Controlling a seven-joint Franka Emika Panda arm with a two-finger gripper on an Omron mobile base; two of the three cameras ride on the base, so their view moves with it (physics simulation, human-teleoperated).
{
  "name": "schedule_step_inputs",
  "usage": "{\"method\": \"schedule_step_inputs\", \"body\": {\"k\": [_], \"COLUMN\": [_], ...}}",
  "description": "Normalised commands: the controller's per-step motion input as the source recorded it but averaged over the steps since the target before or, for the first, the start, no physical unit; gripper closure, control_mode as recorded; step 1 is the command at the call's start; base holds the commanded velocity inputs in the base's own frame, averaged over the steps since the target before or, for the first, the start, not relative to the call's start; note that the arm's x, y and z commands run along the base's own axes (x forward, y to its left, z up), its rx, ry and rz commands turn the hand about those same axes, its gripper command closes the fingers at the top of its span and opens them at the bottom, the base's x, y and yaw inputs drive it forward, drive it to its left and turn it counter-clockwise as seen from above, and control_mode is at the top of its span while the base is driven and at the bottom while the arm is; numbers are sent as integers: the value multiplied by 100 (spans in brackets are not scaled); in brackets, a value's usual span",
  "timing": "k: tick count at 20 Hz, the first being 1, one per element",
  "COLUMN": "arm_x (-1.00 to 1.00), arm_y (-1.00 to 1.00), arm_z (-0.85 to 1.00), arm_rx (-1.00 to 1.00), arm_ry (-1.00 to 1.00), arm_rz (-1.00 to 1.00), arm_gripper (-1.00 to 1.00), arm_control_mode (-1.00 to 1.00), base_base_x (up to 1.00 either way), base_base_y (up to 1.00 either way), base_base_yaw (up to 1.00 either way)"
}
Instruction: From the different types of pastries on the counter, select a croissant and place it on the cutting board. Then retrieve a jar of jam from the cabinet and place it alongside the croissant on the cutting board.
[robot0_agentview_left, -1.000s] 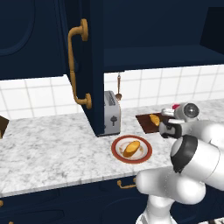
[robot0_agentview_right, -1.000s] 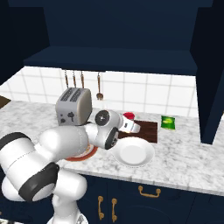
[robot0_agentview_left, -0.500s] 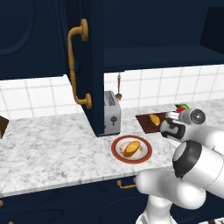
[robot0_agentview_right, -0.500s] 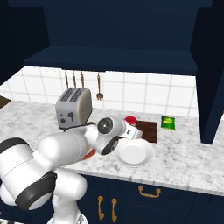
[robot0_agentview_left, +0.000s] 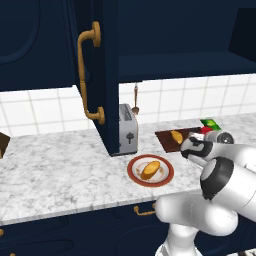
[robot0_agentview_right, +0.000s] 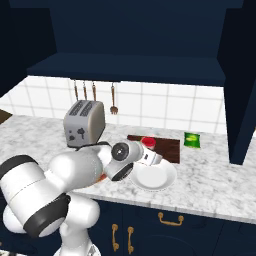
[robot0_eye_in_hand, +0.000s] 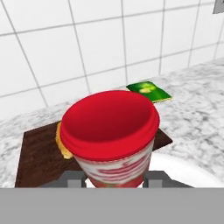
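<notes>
While our two-finger gripper (robot0_eye_in_hand: 114, 178) is pinching the squat red jar of jam (robot0_eye_in_hand: 110, 135) at lower centre, we are seeing the small golden-orange croissant (robot0_agentview_left: 176, 136) lying on the dark reddish-brown cutting board (robot0_agentview_left: 166, 140) at centre left.

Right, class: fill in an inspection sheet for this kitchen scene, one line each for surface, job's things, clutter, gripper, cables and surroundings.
Surface: marbled counter, white and grey.
Job's things: croissant lies on the board; red jam jar is held above the board's near edge, beside the croissant, not yet set down; cabinet door stands open.
Clutter: bread roll on a red-rimmed plate; white plate; green packet; toaster.
Gripper: gripper shut on the jar, one finger at each side.
Cables: nothing seen.
Surroundings: white tiled wall with hanging utensils.
</notes>
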Motion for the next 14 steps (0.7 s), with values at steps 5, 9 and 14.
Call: {"method": "schedule_step_inputs", "body": {"k": [5, 9, 14], "arm_x": [31, 40, 4], "arm_y": [0, 0, 0], "arm_z": [-8, -2, -14], "arm_rx": [0, 0, 0], "arm_ry": [-9, -1, 0], "arm_rz": [0, 0, 0], "arm_gripper": [100, 100, 100], "arm_control_mode": [-100, -100, -100], "base_base_x": [0, 0, 0], "base_base_y": [0, 0, 0], "base_base_yaw": [0, 0, 0]}}
